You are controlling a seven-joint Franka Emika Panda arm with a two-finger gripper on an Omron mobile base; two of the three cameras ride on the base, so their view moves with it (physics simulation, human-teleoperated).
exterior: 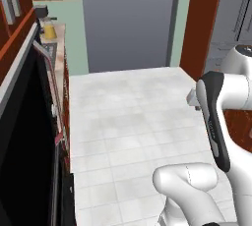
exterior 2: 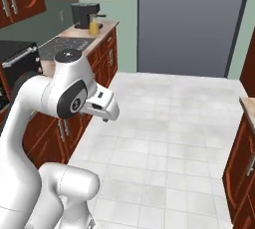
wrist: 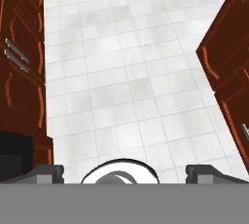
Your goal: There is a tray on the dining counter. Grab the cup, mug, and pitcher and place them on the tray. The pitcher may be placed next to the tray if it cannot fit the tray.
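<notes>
gripper (wrist: 124, 172) spread wide, holding nothing, aimed at bare floor; what looks like the pitcher (exterior 2: 93, 26) stands far ahead-left.

A tiled floor (exterior 2: 164, 138) runs forward between two rows of cabinets: one row (exterior 2: 102, 58) along the left wall and another cabinet (exterior 2: 241, 168) at the right edge, with a tall door panel (exterior 2: 191, 24) closing the far end of the aisle. On the left bench (exterior 2: 94, 33), a stovetop (exterior 2: 67, 44) lies nearer to the robot, and behind it, at the far end, a coffee machine (exterior 2: 82, 14) stands with the pitcher (exterior 2: 93, 26) just beside it on its right. The tool (wrist: 124, 172) hangs above the floor in the middle of the aisle, with cabinets on both sides of it.
</notes>
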